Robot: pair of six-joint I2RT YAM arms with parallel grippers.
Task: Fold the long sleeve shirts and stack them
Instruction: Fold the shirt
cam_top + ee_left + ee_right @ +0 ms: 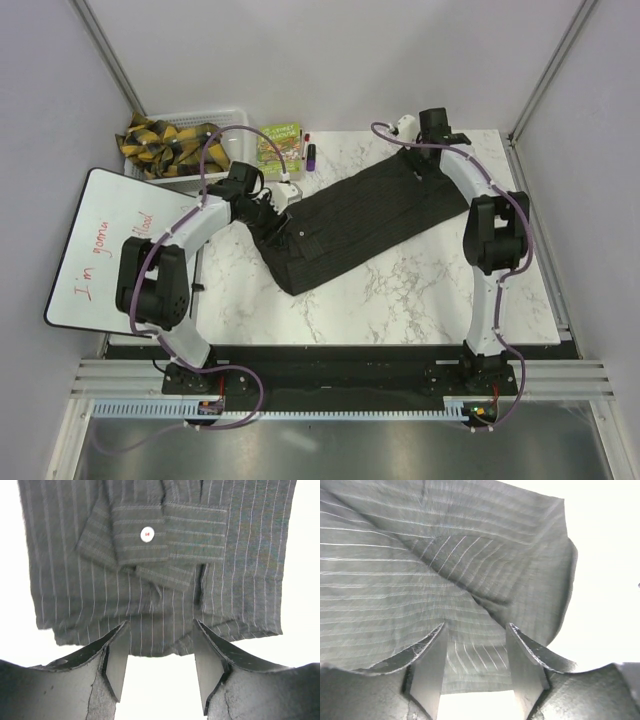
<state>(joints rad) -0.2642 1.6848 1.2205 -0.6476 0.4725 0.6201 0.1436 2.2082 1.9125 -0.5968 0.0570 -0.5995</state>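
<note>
One long sleeve shirt [350, 220] of dark pinstriped cloth lies as a long folded strip, running diagonally from near left to far right on the marble table [400, 290]. My left gripper [275, 215] is over the strip's left end. In the left wrist view it [161, 630] stands open, with the shirt's [150, 590] hem edge just between the fingertips and two cuffs with a white button [146, 534] beyond. My right gripper [422, 158] is at the far right end. There it [476, 630] is open, and rumpled cloth [420, 570] lies flat between the fingers.
A white basket [232, 120] holding yellow-and-black plaid cloth stands at the far left. A green book [280, 148] and markers [310, 152] lie beside it. A whiteboard [110, 245] with red writing overhangs the table's left edge.
</note>
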